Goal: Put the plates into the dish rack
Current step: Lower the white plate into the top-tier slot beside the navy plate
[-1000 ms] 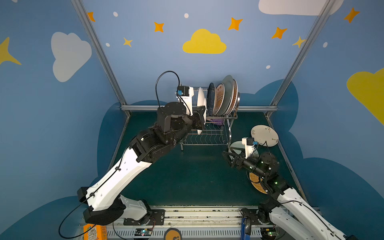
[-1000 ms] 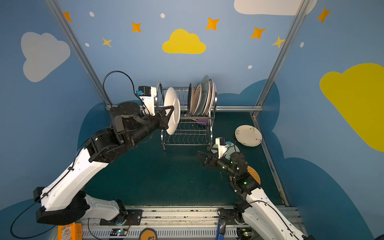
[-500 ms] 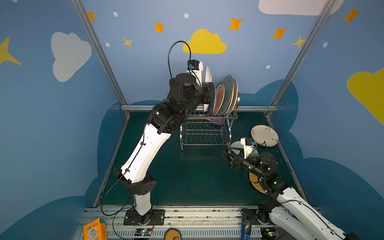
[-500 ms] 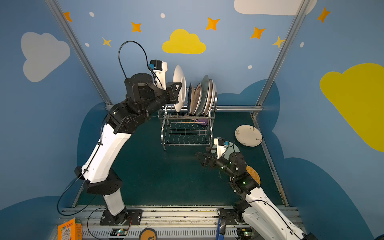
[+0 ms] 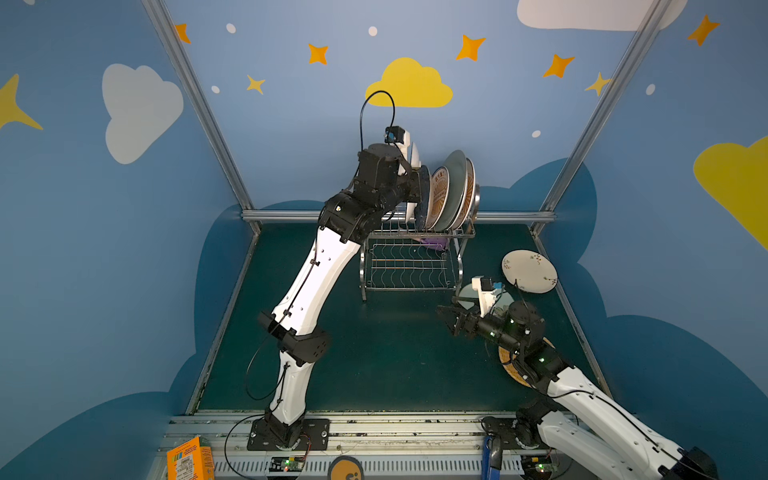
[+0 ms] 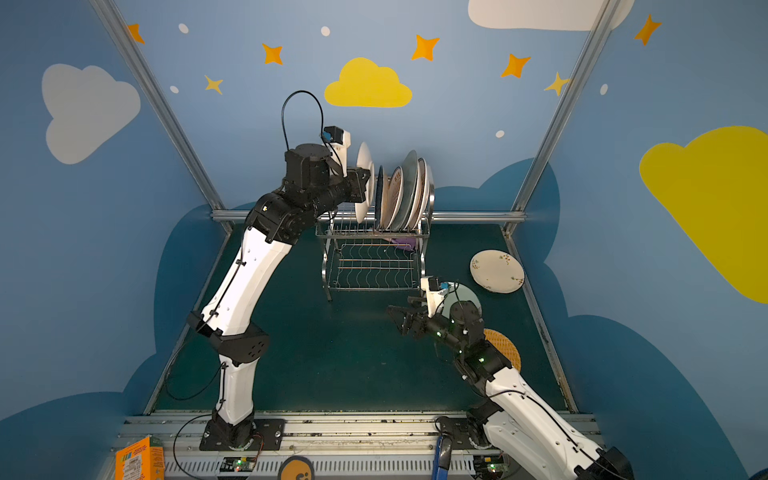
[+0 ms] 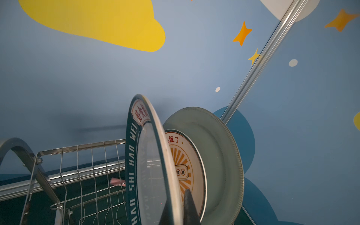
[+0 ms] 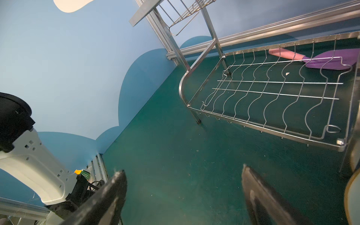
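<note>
So left jaws pinch the lettered plate [image 6: 363, 166] upright, just left of the racked plates [image 6: 405, 195] over the dish rack [image 6: 345, 227]; right jaws spread.

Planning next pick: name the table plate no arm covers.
The cream floral plate; the pale green plate and woven tan plate sit partly under the right arm.

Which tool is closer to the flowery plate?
Right. The right tool hovers near the flowery plate, beside the rack; the left tool is up at the rack's top, gripping another plate.
</note>
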Motion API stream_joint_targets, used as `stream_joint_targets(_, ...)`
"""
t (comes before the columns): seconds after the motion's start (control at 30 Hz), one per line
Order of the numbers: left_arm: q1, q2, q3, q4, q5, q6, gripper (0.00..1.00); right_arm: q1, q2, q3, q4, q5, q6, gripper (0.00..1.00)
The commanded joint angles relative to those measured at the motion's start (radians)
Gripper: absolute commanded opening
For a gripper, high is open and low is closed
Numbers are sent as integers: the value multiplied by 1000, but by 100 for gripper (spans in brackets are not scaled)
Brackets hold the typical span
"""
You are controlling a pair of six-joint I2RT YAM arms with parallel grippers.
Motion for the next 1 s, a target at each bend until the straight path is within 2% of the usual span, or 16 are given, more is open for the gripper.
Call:
stream_joint_targets(0.0,19,-1,32,85,28,-14,4,9,5,5,31,12,-16,90)
stream_joint_targets(0.47,33,32,32,155,21,-83,4,20,50,23,20,9,-14,90)
stream_joint_targets(0.97,33,62,30,120,10,-90,4,26,64,33,10,12,-16,90)
